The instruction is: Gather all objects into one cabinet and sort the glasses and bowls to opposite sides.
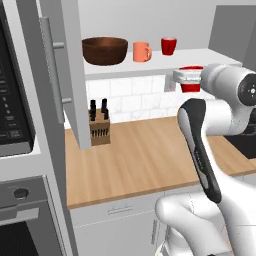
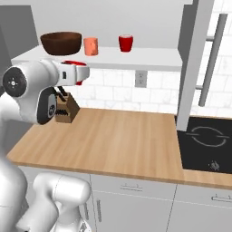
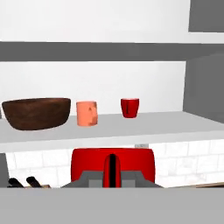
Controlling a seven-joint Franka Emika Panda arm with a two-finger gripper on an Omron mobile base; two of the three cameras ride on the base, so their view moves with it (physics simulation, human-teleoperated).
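A dark brown bowl (image 1: 104,50) (image 2: 61,43) (image 3: 37,113) stands at the left of the open cabinet's pale shelf (image 1: 150,63) (image 2: 140,58) (image 3: 175,123). To its right come a salmon-orange mug (image 1: 141,51) (image 2: 90,46) (image 3: 87,113) and a red cup (image 1: 168,46) (image 2: 125,43) (image 3: 130,107), all apart from each other. My gripper (image 1: 186,77) (image 2: 74,73) (image 3: 113,173) is shut on a second red cup (image 1: 191,86) (image 2: 73,63) (image 3: 135,162). It holds that cup upright in front of the shelf edge, just below shelf height, off the counter.
An open grey cabinet door (image 1: 75,75) hangs at the left, another with a long bar handle (image 2: 212,59) at the right. A knife block (image 1: 99,126) (image 2: 65,111) stands on the wooden counter (image 1: 140,155) (image 2: 118,140). A black cooktop (image 2: 206,145) lies to the right.
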